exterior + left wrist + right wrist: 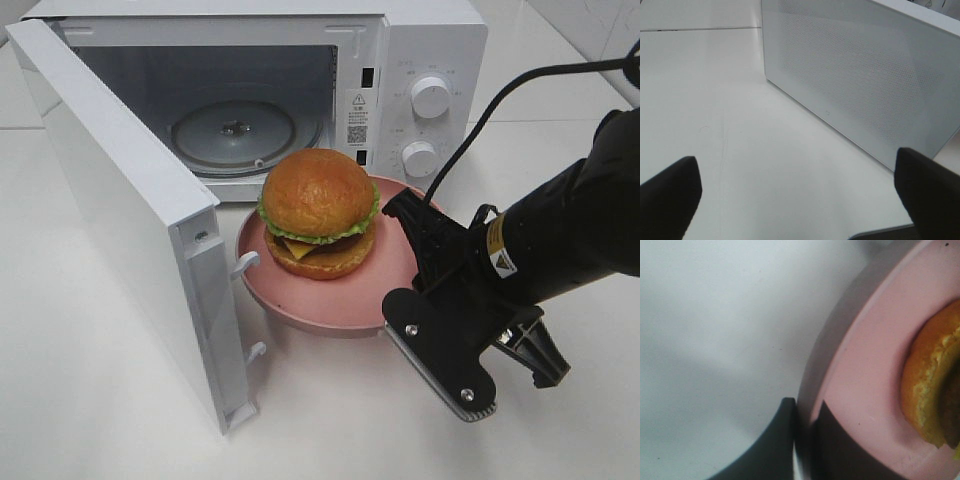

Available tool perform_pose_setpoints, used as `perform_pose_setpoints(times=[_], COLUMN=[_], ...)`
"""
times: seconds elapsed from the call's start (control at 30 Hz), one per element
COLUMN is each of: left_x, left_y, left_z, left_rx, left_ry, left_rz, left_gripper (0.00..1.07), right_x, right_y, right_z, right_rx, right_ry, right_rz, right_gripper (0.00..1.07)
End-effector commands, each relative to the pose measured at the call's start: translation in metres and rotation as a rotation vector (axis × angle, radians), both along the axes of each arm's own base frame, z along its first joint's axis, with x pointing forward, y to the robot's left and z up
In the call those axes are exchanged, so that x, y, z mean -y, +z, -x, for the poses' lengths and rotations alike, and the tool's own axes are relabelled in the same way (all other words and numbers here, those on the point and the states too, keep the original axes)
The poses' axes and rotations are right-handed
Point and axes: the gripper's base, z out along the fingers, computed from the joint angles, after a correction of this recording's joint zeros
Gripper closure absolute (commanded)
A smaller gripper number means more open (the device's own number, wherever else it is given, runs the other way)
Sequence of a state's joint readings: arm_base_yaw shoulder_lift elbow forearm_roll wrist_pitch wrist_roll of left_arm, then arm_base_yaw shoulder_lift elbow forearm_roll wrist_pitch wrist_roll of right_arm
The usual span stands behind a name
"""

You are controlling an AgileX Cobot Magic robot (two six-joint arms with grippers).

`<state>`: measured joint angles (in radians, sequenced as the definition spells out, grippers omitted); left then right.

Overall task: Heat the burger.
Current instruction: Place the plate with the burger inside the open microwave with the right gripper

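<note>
Burger [319, 212] looked soft and topple-prone, best carried by its stiff pink plate [330, 300]; right gripper [805, 412] clamped the nearest rim; left gripper [795, 167] stood wide, empty.

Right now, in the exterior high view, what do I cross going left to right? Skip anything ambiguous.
open microwave door → burger → right tool, clamped on the rim of the pink plate that carries the burger.
</note>
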<state>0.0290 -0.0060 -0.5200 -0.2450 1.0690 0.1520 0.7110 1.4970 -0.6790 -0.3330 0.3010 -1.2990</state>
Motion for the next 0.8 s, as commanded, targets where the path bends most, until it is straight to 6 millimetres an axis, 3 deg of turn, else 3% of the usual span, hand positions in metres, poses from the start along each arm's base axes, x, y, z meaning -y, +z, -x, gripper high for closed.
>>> perform_pose_setpoints(times=[0.03,0.8], left_x=[0.000,0.000], left_y=[-0.001,-0.001], left_z=[0.003,0.003], left_rx=[0.009,0.009], left_ry=[0.000,0.000], left_rz=[-0.002,-0.002], left_gripper=[0.08,0.08], right_x=[-0.003,-0.011], right_y=[0.013,0.010], right_z=[-0.012,-0.023], right_rx=[0.052,0.081], right_ry=[0.033,0.055], right_rz=[-0.067,-0.081], right_gripper=[1.07,1.07])
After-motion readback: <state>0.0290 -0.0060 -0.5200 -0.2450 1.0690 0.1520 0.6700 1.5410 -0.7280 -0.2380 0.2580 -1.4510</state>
